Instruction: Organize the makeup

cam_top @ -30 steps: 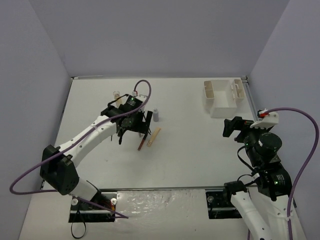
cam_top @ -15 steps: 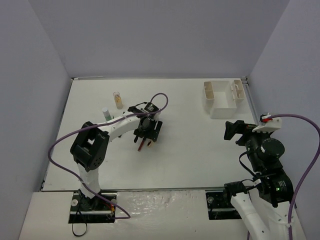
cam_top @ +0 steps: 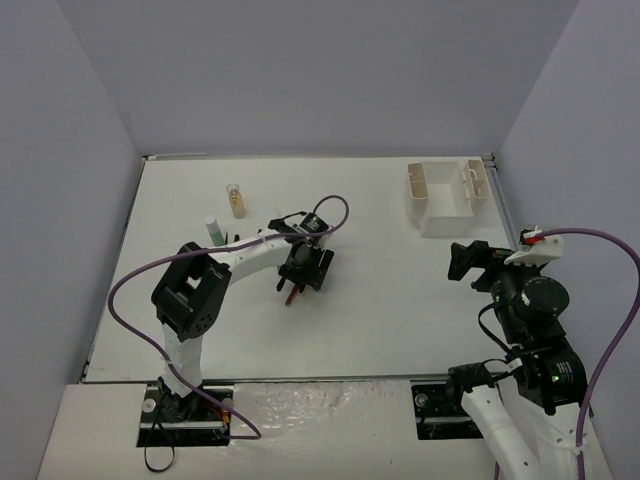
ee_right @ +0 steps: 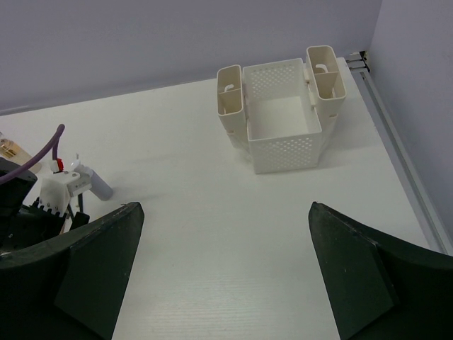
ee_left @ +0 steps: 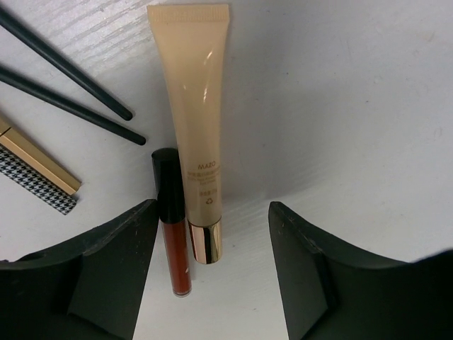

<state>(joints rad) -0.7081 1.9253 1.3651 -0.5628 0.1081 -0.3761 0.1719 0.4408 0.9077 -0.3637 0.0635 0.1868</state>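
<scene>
The left arm (cam_top: 250, 255) is stretched low over the worktop (cam_top: 400, 300), the left end effector (ee_left: 212, 212) parted, gripping nothing, astride a tan tube (ee_left: 190, 106) and red tube (ee_left: 172, 227) lying flat; the right end effector (ee_right: 225, 212) is spread wide

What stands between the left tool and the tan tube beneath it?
Nothing visible covers the tan tube; its gold cap end lies in the gap of the left tool. But a red tube lies right beside it, between it and one finger, so it may get pinched too.
</scene>
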